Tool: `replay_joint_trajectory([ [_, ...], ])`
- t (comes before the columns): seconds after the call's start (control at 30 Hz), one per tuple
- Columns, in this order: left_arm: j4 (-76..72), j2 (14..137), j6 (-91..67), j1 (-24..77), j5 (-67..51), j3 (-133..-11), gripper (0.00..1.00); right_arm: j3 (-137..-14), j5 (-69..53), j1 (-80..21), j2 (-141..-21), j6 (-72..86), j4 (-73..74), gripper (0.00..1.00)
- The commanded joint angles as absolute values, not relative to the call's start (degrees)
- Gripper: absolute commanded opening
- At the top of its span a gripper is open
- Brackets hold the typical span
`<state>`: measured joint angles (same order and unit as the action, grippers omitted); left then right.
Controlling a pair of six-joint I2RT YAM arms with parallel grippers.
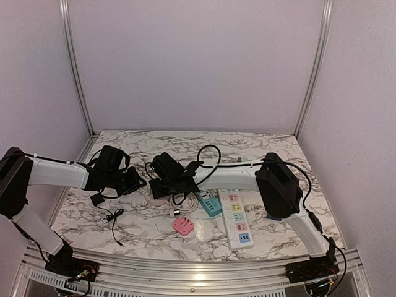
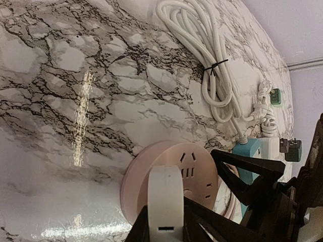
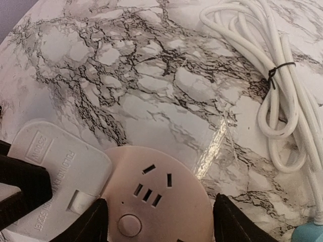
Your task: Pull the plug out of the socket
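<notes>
Evidently the plug (image 2: pixel 165 194) sat against the rim of the round pink socket (image 3: pixel 161 171), near the middle of the marble table (image 3: pixel 126 65). It appeared seated (its prongs were hidden, so this was a judgement only). The left gripper (image 2: pixel 164 227) was clenched on the plug's white body. The right gripper (image 3: pixel 159 214) held the socket, its part-open fingers against the rim on either side. The chief hazard lay there: a pull on the plug, were the right fingers to lose the socket, would probably drag the light disc across the slick surface rather than part the two. The pair might then slide toward the coiled cord (image 3: pixel 282 85) or the teal strip (image 2: pixel 250 151) close by. A second risk was a skewed pull, which could bind the prongs and tip the socket up on its edge. A third was slippage, since the plug's smooth faces offered the left fingers little purchase under a hard tug. Were the right fingers' hold off-centre, the round rim might also squirt out from between them.
</notes>
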<state>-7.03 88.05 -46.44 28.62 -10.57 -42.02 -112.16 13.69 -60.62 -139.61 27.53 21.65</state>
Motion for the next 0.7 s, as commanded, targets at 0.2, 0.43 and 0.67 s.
replay_joint_trajectory([
  [0.2,-22.3,83.8,-48.2,30.8,-20.9,-44.0,0.00,-108.0,10.0,-60.8,-144.9,26.9,30.4,0.68],
  [0.43,-29.6,83.3,-53.1,28.3,-23.6,-41.3,0.00,-107.3,9.9,-60.7,-144.9,26.8,30.5,0.68],
  [0.67,-36.2,83.4,-55.5,27.0,-26.6,-39.7,0.00,-106.6,8.7,-60.2,-144.9,27.3,30.0,0.68],
])
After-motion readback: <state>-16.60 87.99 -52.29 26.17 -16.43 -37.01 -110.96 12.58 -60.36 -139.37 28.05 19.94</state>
